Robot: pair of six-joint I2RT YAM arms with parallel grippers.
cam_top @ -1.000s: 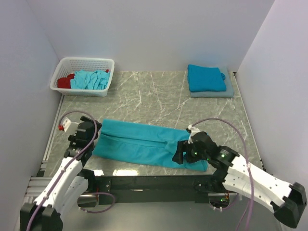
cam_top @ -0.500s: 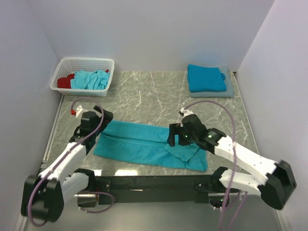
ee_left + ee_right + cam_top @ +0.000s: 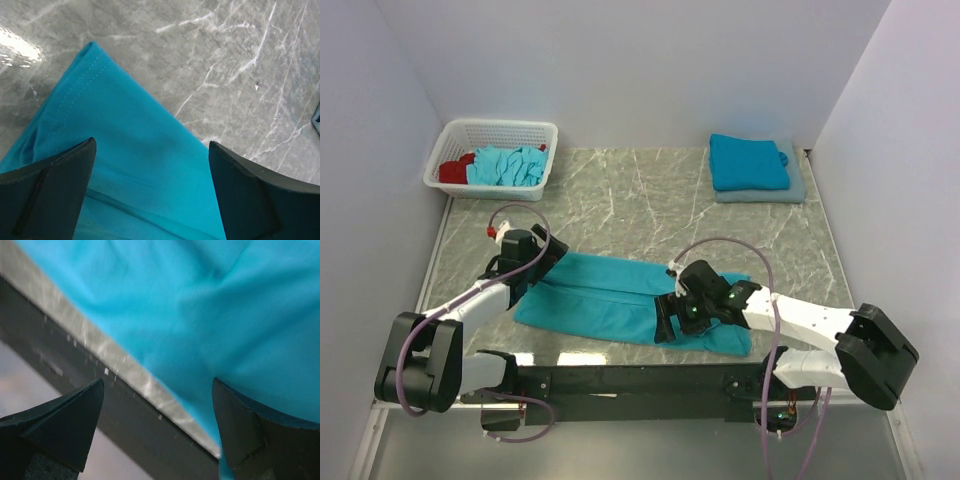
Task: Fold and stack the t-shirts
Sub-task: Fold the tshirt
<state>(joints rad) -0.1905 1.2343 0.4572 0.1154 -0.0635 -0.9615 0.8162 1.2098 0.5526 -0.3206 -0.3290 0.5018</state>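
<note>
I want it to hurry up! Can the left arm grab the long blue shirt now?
Probably yes. The left gripper hangs right over the left end of the t-shirt, jaws wide open, with nothing in between.

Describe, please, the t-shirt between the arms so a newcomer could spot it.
Look along the table's near edge. The t-shirt lies there as a long turquoise strip. Unlike the folded stack far right and the crumpled clothes in the basket, it is stretched out.

1 flat tee [image 3: 610,300]; 2 folded pcs [image 3: 749,160] stacked; 1 basket [image 3: 490,190]
</note>
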